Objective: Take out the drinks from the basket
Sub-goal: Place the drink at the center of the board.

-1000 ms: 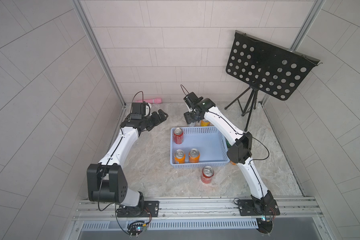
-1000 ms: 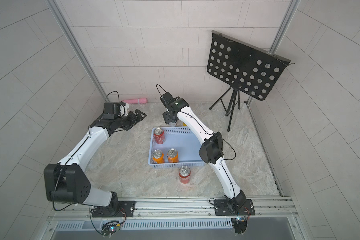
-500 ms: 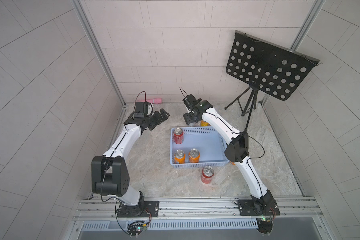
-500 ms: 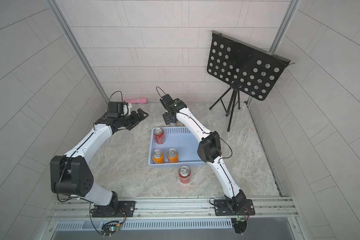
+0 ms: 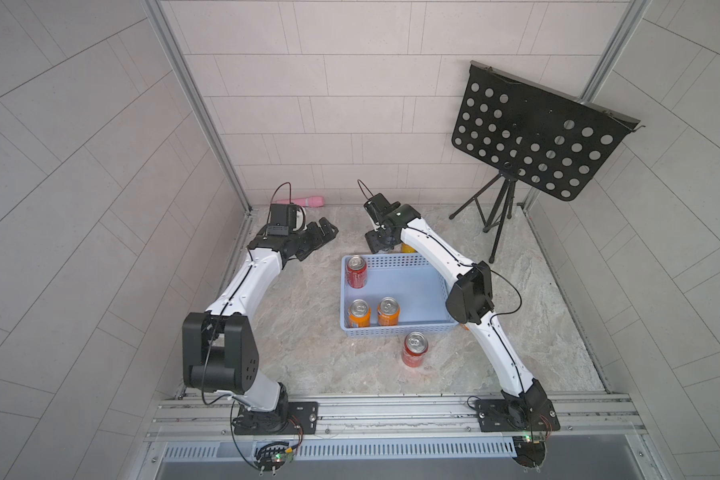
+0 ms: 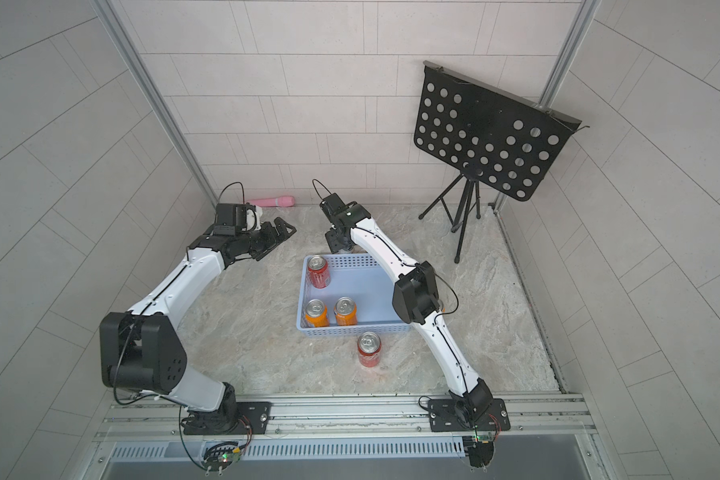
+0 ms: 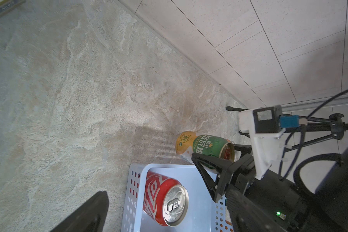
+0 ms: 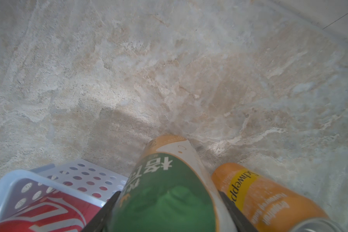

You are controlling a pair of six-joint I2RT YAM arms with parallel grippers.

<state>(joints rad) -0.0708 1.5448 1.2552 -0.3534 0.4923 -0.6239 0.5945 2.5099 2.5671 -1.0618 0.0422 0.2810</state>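
The right hand (image 8: pixel 167 202) is closed around the green can (image 7: pixel 204 147), with one black finger on each side of it. This can also has some white on it and a gold bottom end. It is tilted, and it is just past the far wall of the blue basket (image 5: pixel 416 330), outside it. I cannot tell if its bottom touches the bench (image 5: pixel 308 332). Just to its right an orange Schweppes can (image 8: pixel 255 192) stands on the bench, also outside the basket. Inside the basket, a red can (image 5: pixel 356 272) stands in the far left corner. Two orange cans (image 5: pixel 358 313) stand side by side in the near left corner. The right part of the basket is partly hidden by the right arm. Another red can, the outside red can (image 5: pixel 414 350), stands on the bench just beside the near wall of the basket. The left hand (image 5: pixel 323 239) is up over the bench, to the left of the basket and farther back. Its fingers are spread wide and hold nothing. A black music stand (image 5: pixel 537 137) is in the far right corner, and a pink stick-shaped thing (image 5: pixel 304 202) lies by the far wall.
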